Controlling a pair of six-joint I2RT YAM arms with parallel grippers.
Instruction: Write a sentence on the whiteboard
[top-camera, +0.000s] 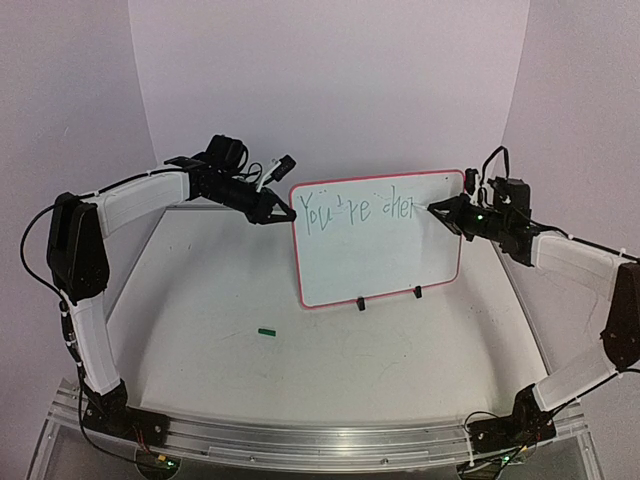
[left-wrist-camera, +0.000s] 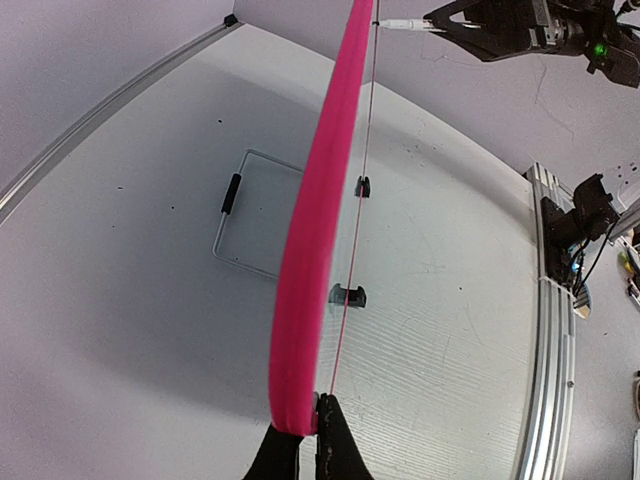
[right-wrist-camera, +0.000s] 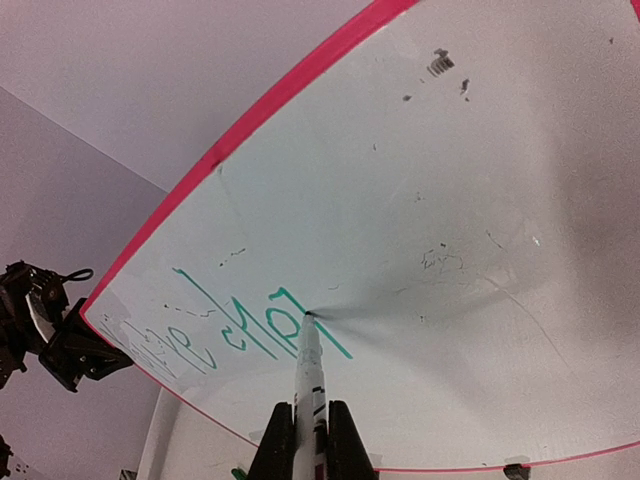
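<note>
where the tabletop (top-camera: 200, 300) carries the whiteboard (top-camera: 380, 255) upright at its middle, the left claw (top-camera: 285, 214) pinches its left red edge, the right claw (top-camera: 449, 213) pinches a marker (right-wrist-camera: 310, 375), tip touching the unfinished green sentence (top-camera: 355, 207); a small green piece (top-camera: 266, 332) lies nearby.

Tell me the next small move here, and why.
Probably the right gripper should draw the marker a short stroke rightward for the next letter: its tip touches the whiteboard where the sentence stops at "cher", and the left gripper clamps the board's left edge.
</note>
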